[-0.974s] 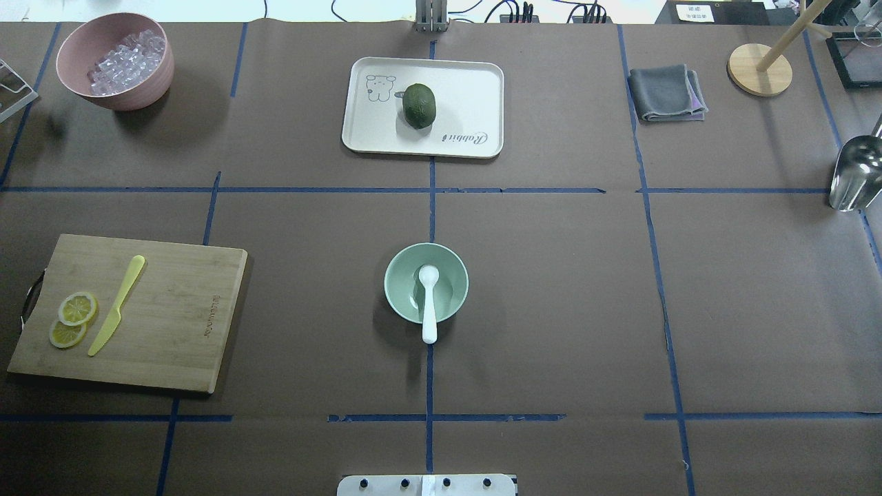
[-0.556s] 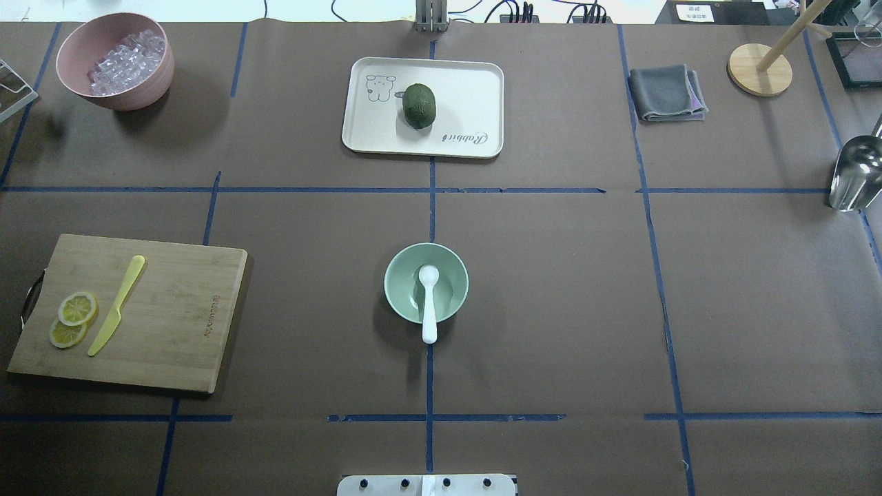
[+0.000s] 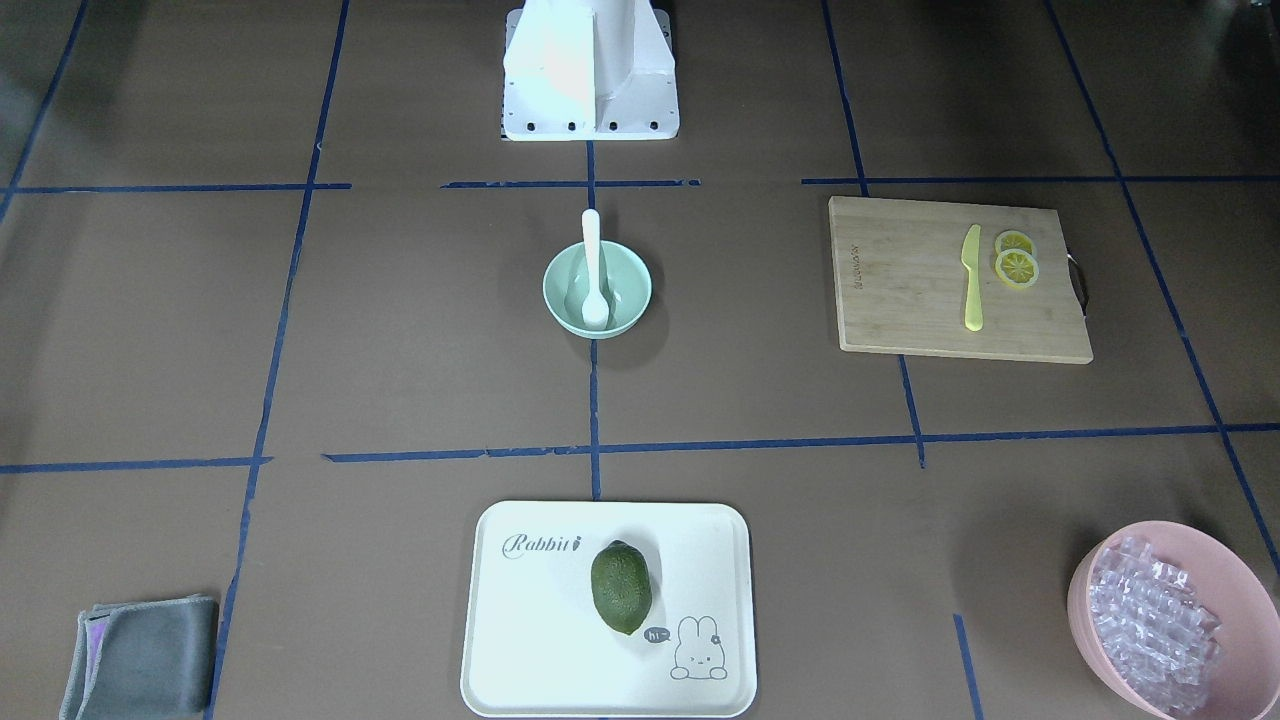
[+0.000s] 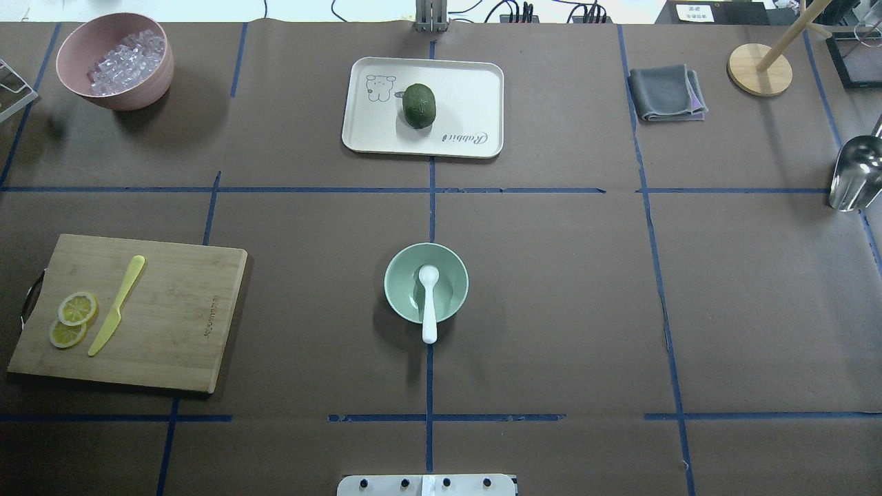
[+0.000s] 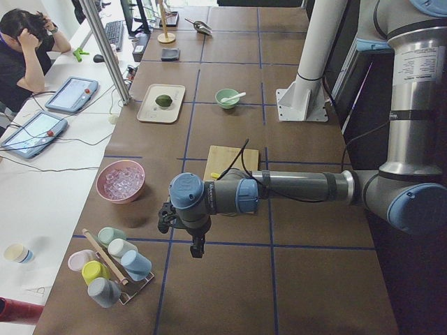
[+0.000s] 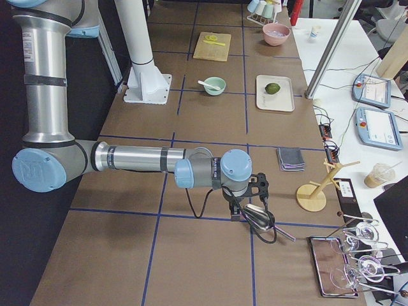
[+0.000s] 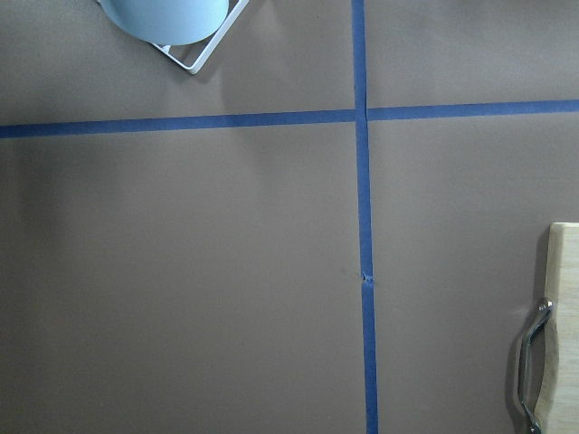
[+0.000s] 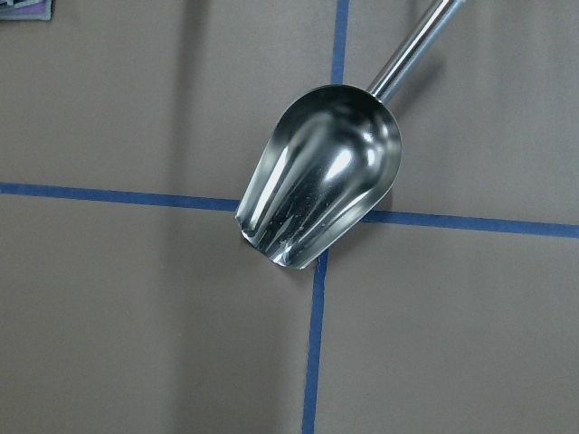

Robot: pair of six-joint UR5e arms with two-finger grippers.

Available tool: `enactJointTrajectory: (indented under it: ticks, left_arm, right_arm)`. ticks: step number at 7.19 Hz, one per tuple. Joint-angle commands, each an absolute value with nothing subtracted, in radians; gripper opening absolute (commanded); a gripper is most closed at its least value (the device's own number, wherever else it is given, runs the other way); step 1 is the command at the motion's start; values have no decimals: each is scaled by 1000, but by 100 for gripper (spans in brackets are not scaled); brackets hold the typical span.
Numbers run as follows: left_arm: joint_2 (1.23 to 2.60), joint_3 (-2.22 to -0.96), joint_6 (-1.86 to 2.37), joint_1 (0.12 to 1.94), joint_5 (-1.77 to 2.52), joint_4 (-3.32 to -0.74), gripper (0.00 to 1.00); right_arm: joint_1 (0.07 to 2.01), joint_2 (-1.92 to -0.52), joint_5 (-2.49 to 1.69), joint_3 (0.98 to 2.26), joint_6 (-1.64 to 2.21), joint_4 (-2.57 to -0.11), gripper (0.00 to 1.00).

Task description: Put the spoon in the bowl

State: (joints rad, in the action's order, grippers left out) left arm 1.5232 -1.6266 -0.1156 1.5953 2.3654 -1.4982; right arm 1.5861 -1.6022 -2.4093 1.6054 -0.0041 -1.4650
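Note:
The white spoon (image 4: 429, 306) lies in the pale mint-green bowl (image 4: 400, 275) at the table's middle, scoop inside and handle over the near rim. Both also show in the front-facing view, spoon (image 3: 592, 262) in bowl (image 3: 630, 285). My left gripper (image 5: 198, 248) hangs over the table's left end beyond the cutting board, far from the bowl. My right gripper (image 6: 241, 213) hangs over the right end above a metal scoop (image 8: 321, 176). Each gripper shows only in a side view, and both are open.
A wooden cutting board (image 4: 172, 310) with a yellow knife (image 4: 117, 304) and lemon slices (image 4: 72, 318) lies at the left. A white tray (image 4: 468, 89) holds a green fruit (image 4: 419, 105). A pink bowl (image 4: 141, 83) of clear cubes, a grey cloth (image 4: 665, 93) and a cup rack (image 5: 112, 269) stand around.

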Motion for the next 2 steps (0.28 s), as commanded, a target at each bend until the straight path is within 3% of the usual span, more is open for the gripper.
enactJointTrajectory:
  ticks: [1, 2]
  left_arm:
    - [1523, -1626, -115, 1595, 2367, -1508, 100]
    - [1522, -1626, -115, 1595, 2367, -1509, 100]
  right_arm:
    - [1586, -1601, -2410, 1606, -6, -1465, 100]
    - [1586, -1601, -2408, 1605, -6, -1465, 100]
